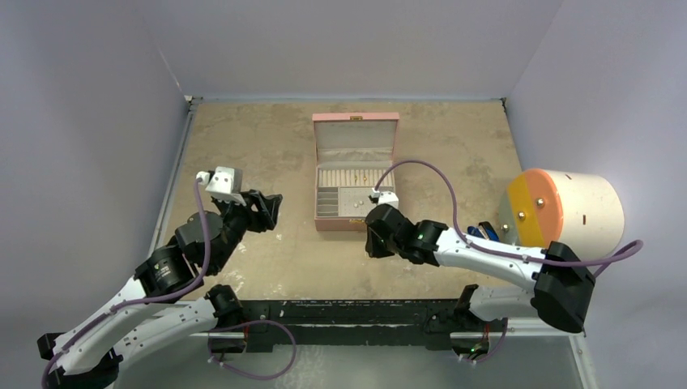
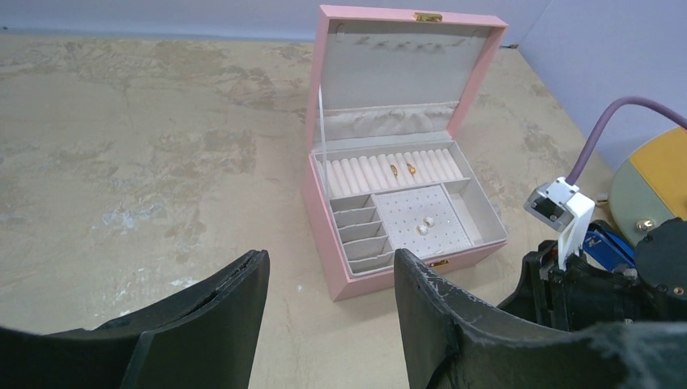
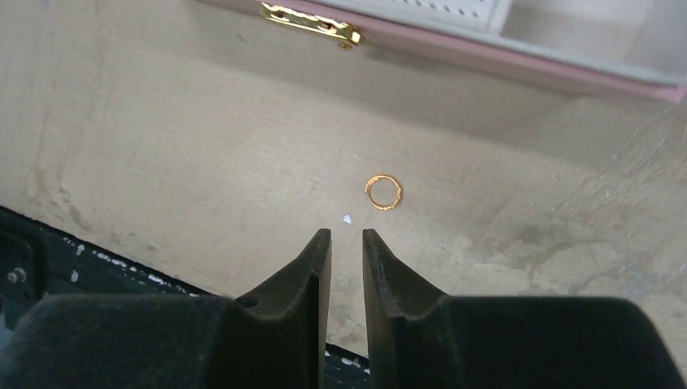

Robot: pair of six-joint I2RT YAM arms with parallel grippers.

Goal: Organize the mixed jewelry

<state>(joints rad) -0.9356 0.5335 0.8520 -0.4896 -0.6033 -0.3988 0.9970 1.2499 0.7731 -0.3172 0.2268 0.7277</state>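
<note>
A small gold ring [image 3: 383, 192] lies on the table just ahead of my right gripper [image 3: 347, 233], a little right of its line. Its fingers stand a narrow gap apart with nothing between them. The ring is close in front of the open pink jewelry box [image 2: 327, 259]. Inside the box, two gold rings [image 2: 394, 170] sit in the ring rolls and two pale studs [image 2: 424, 225] rest on the dotted pad. My left gripper [image 2: 330, 258] hangs open and empty, left of the box. From above, the right wrist [image 1: 381, 227] covers its own fingers and the ring.
A white cylinder with an orange and yellow face [image 1: 567, 207] stands at the right, with a blue item [image 1: 484, 232] beside it. The box's lid [image 1: 356, 130] stands upright at the back. Its gold clasp [image 3: 312, 23] faces the right gripper. Walls enclose the table [image 1: 267, 138].
</note>
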